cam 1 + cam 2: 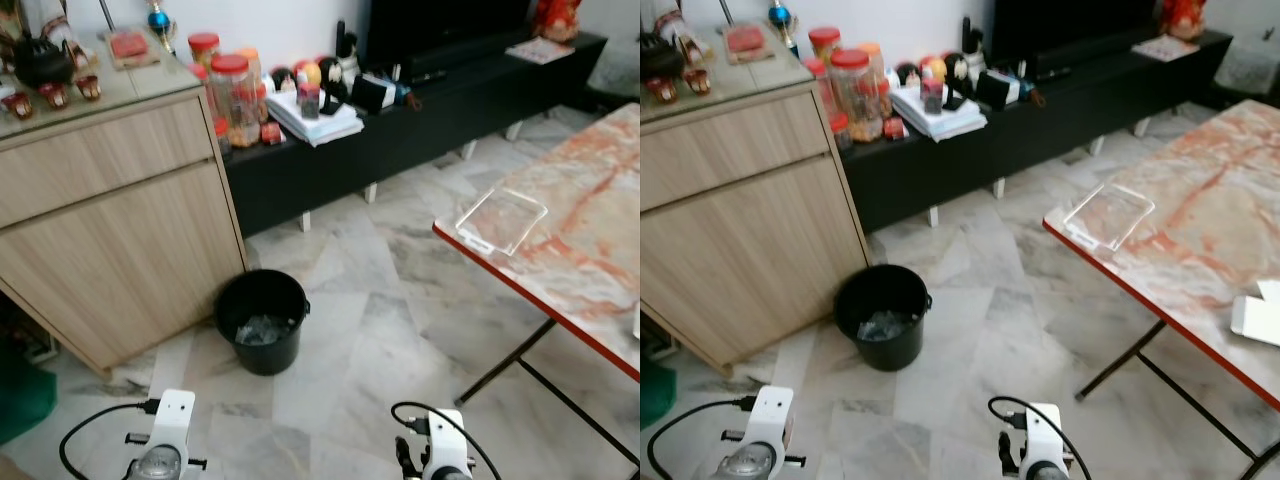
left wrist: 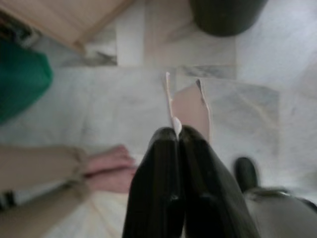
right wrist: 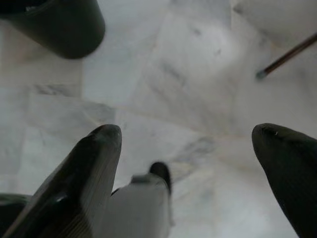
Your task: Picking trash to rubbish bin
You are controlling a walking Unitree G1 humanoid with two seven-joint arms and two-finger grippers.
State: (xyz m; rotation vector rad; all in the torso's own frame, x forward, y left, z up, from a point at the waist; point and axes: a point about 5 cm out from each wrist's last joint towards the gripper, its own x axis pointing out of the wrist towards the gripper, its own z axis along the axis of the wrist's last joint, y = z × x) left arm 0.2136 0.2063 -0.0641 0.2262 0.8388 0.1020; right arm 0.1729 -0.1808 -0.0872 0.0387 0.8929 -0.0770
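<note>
The trash, a torn scrap of pale cardboard, sits pinched between the tips of my left claw, whose black fingers are pressed together on its lower edge; the scrap stands up from the tips over the marble floor; the claw hangs low, above the tiles in front of the bin; a person's bare feet are just beside it on the floor; a green object lies off to one side by the corner of the wooden cabinet. The black rubbish bin stands upright on the floor against that cabinet's corner, with some clear crumpled plastic already at its bottom; it is well apart from the scrap. My right claw is spread wide with nothing between its fingers, pointing down at bare tiles, the bin's rim at one edge of its wrist view. To my right stands a red-edged marble desk carrying a clear plastic tray; a low black shelf along the wall carries jars and papers.
</note>
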